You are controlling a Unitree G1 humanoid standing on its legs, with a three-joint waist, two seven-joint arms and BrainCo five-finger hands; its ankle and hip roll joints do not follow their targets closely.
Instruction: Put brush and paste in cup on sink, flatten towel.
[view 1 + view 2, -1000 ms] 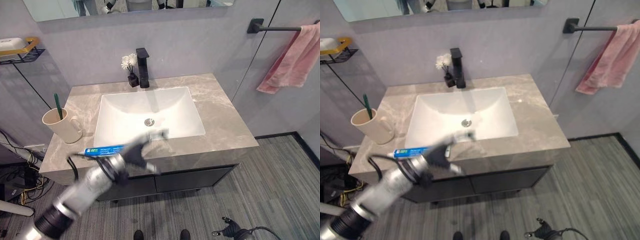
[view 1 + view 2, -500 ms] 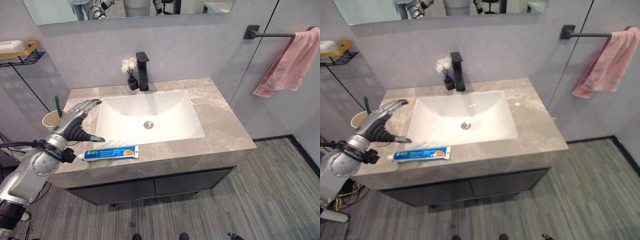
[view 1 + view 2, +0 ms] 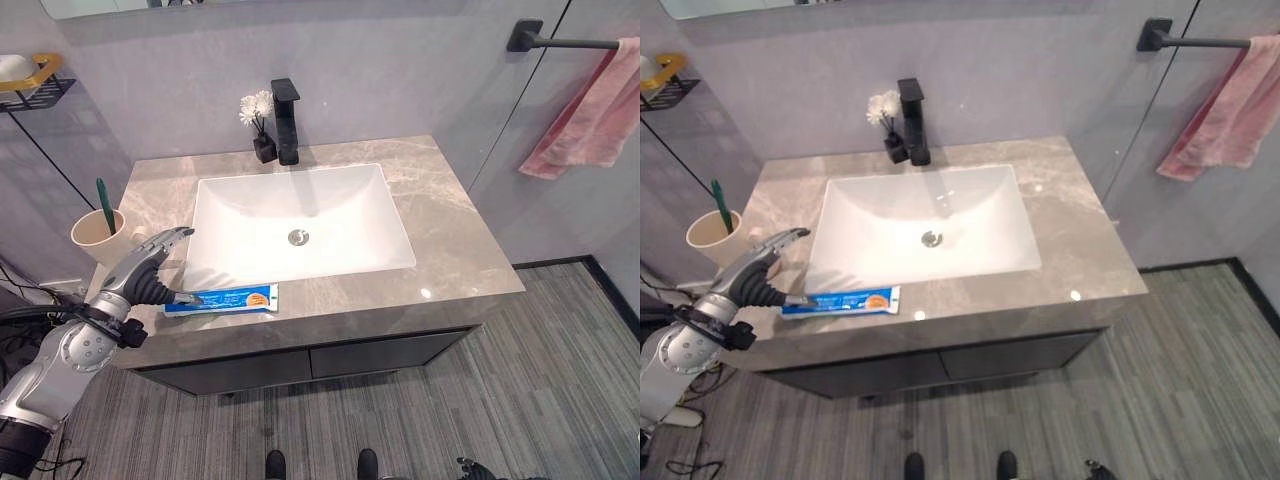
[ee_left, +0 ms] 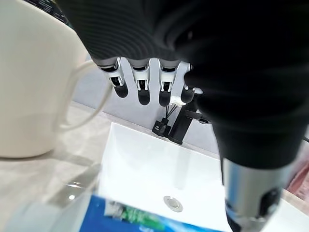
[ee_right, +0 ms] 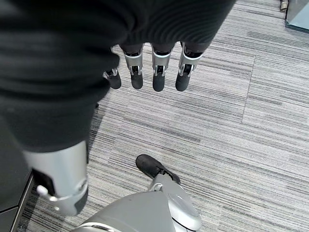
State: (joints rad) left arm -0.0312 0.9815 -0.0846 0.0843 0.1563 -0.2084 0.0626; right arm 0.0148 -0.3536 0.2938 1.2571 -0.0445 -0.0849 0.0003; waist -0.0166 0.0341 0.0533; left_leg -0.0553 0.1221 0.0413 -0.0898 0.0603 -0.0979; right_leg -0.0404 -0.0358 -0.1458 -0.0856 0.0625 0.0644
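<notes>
Blue toothpaste tube (image 3: 221, 299) lies flat on the marble counter (image 3: 455, 240), just in front of the white basin (image 3: 300, 225), cap end toward the left hand (image 3: 150, 275). That hand has dropped down from beside the cup (image 3: 97, 237) half a second ago and now sits at the tube's cap end, thumb tip touching or all but touching it, fingers spread and relaxed, nothing gripped yet. Looks like the pickup is about to start. Green toothbrush (image 3: 103, 196) already stands in the cup, left of the basin, so the brush part reads as done. Pink towel (image 3: 587, 115) hangs bunched on the black wall bar, well right of the basin, not flattened. Right hand (image 5: 145, 72) hangs over the floor, fingers loose and empty.
</notes>
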